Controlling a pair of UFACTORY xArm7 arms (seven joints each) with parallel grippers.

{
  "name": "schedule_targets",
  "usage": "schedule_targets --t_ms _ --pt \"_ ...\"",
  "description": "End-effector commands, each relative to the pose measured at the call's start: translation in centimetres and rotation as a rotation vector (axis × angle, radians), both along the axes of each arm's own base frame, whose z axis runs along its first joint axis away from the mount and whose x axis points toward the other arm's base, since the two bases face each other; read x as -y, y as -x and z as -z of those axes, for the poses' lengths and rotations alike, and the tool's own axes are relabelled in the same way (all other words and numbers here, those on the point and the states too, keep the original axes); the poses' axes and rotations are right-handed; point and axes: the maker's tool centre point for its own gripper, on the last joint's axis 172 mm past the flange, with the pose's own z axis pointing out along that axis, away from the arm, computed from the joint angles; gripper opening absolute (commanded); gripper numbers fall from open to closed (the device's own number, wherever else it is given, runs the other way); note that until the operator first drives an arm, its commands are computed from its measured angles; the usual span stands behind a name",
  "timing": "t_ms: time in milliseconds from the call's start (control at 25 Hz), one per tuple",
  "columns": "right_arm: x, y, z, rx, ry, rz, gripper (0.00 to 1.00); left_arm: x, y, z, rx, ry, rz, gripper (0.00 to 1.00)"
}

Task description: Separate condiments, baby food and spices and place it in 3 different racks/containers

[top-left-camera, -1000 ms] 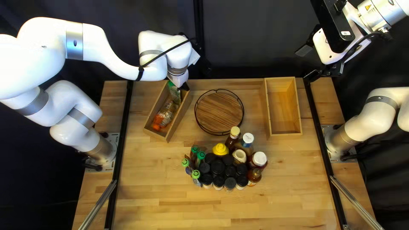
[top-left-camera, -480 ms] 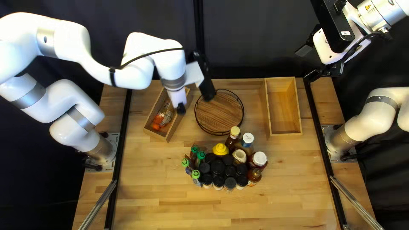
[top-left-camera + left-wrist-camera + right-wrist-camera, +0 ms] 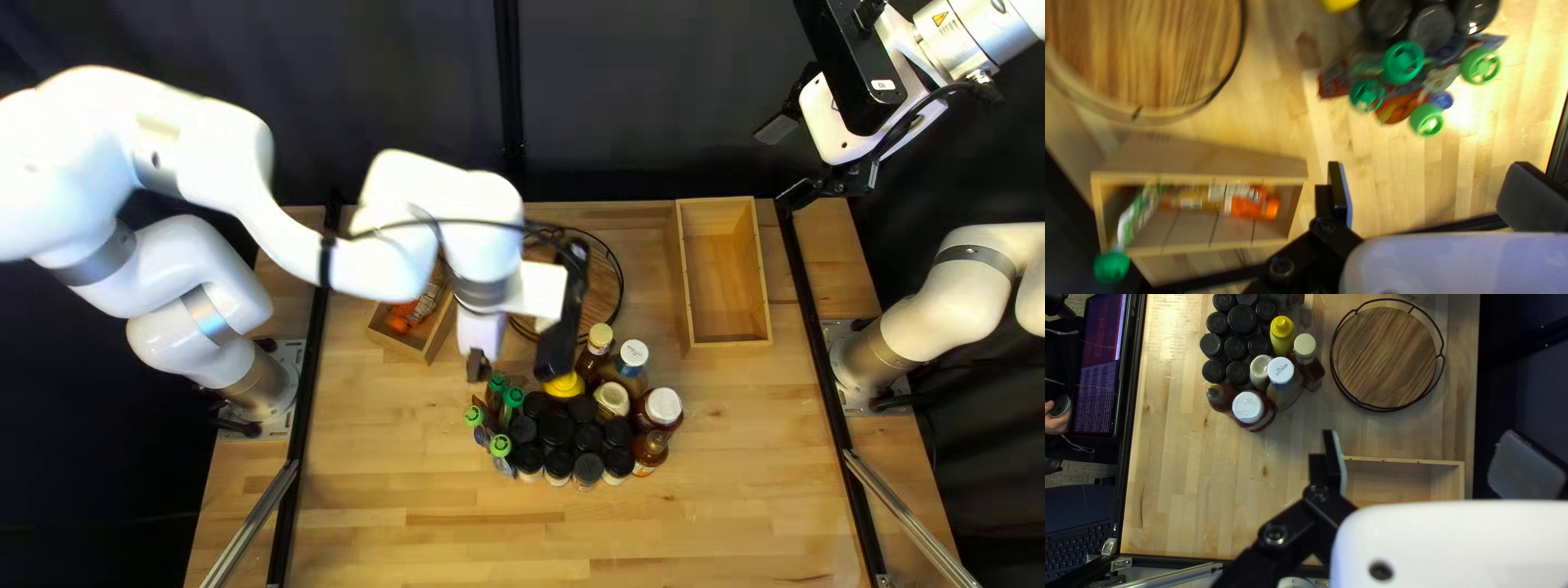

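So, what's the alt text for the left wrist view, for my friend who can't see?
My open left gripper hovers over the table near green-capped pouches beside black-lidded jars; a wooden box holding green and orange packages and a round tray lie nearby.

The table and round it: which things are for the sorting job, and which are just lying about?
For the job:
- black-capped jars
- green-capped pouches
- yellow bottle
- bottles with pale lids
- empty wooden box
- wooden box with things inside
- round tray

Probably just lying about, off the table:
- screen
- keyboard
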Motion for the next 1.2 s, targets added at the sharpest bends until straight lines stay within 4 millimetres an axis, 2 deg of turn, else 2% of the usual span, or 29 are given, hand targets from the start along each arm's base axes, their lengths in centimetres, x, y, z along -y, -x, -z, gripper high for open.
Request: schedule_targets --t_ms 40,200,320,760,800,880,920,1000,1200 --pt "0.0 0.0 0.0 0.000 0.000 0.000 1.00 0.8 -0.6 2.2 0.023 -0.038 0.014 1.00" --pt "0.0 0.0 0.0 0.000 0.000 0.000 1.00 1.2 -1.0 4.9 0.018 -0.086 0.010 1.00" --pt "0.0 0.0 0.0 0.000 0.000 0.000 1.00 1.2 -1.1 6.1 0.001 -0.105 0.004 1.00" --pt "0.0 0.0 0.0 0.000 0.000 0.000 1.00 1.1 -1.7 8.9 -0.062 -0.138 0.003 0.98" --pt "0.0 0.0 0.0 0.000 0.000 0.000 1.00 1.1 -1.7 9.2 -0.066 -0.140 0.003 0.90" --pt "0.0 0.0 0.0 0.000 0.000 0.000 1.00 1.2 -1.6 9.7 -0.071 -0.143 0.004 0.59" --pt "0.0 0.0 0.0 0.000 0.000 0.000 1.00 1.2 -1.4 9.7 -0.072 -0.145 0.003 0.50" --pt "0.0 0.0 0.0 0.000 0.000 0.000 1.00 1.4 -1.2 9.8 -0.075 -0.148 0.003 0.12" --pt "0.0 0.0 0.0 0.000 0.000 0.000 1.00 1.6 -1.0 9.4 -0.080 -0.153 0.011 0.08"
